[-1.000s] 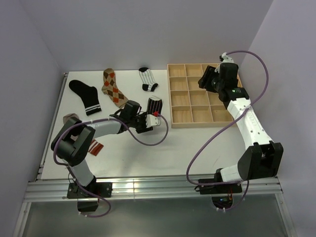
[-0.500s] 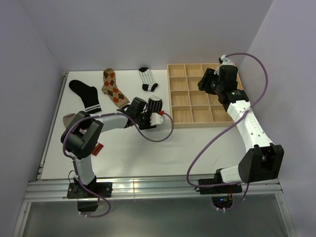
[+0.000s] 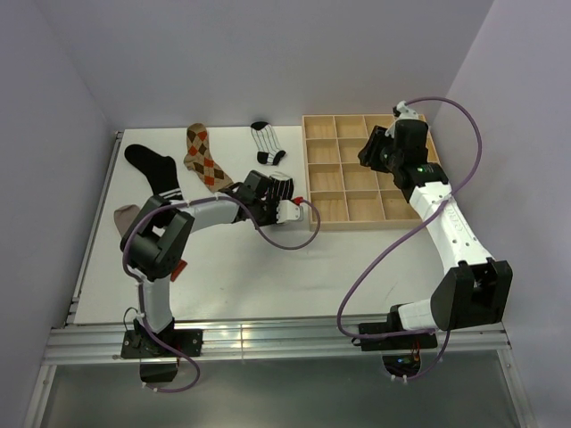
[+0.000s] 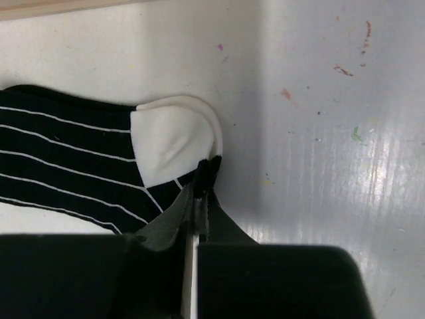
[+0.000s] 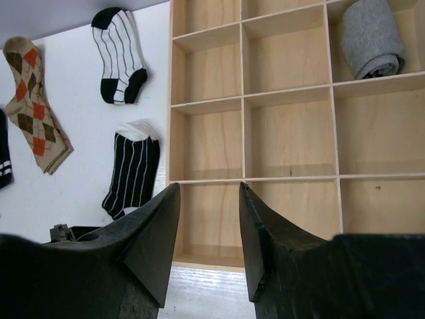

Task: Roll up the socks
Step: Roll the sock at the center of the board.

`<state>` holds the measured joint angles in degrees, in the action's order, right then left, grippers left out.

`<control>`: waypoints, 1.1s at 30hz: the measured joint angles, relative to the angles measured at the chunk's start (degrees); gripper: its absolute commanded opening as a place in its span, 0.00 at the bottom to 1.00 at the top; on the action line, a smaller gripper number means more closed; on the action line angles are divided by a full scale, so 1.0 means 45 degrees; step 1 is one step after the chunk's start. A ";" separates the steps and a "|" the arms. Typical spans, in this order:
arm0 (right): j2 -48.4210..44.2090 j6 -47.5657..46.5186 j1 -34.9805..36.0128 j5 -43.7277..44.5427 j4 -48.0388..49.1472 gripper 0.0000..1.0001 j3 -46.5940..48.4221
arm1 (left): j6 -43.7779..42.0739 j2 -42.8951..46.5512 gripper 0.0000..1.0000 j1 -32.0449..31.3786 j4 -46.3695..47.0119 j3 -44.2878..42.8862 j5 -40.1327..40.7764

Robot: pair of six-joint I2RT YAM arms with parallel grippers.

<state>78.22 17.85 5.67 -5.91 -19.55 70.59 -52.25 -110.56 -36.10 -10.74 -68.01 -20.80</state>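
Left arm has swung further right toward the tray, its claw [image 4: 202, 189] pinched together on the edge of the black pinstriped sock [image 4: 66, 159].
That sock lies flat on the white table [image 4: 319, 133], just left of the wooden grid tray [image 5: 242, 133]. The right claw [image 5: 209, 189] hovers above the tray, fingers apart. A rolled grey sock [image 5: 372, 40] sits in one tray compartment.

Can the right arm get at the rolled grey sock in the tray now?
Probably yes. The right gripper hangs open above the wooden tray, and the rolled grey sock lies uncovered in a cell ahead of it; nothing stands between.
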 measured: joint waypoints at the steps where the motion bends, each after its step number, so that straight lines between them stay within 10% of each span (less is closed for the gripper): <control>1: 0.0000 -0.0029 0.0000 -0.0024 0.0000 0.47 -0.0010 | 0.0015 -0.0092 0.00 0.0000 -0.0141 -0.0160 0.0010; 19: -0.0593 -0.0223 0.0816 -0.0180 0.0345 0.43 -0.1389 | 0.0214 -0.0019 0.00 0.0005 -0.4566 -0.1156 -0.1734; 33: -0.5853 0.0228 0.4498 0.0646 0.2540 0.42 -0.7150 | -0.0709 -0.0253 0.00 0.0743 -1.1560 -0.2458 -0.4483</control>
<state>51.88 18.87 25.91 -3.01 -8.12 38.41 -55.44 -111.70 -32.75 -62.76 -79.07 -40.97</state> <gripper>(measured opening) 0.422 0.035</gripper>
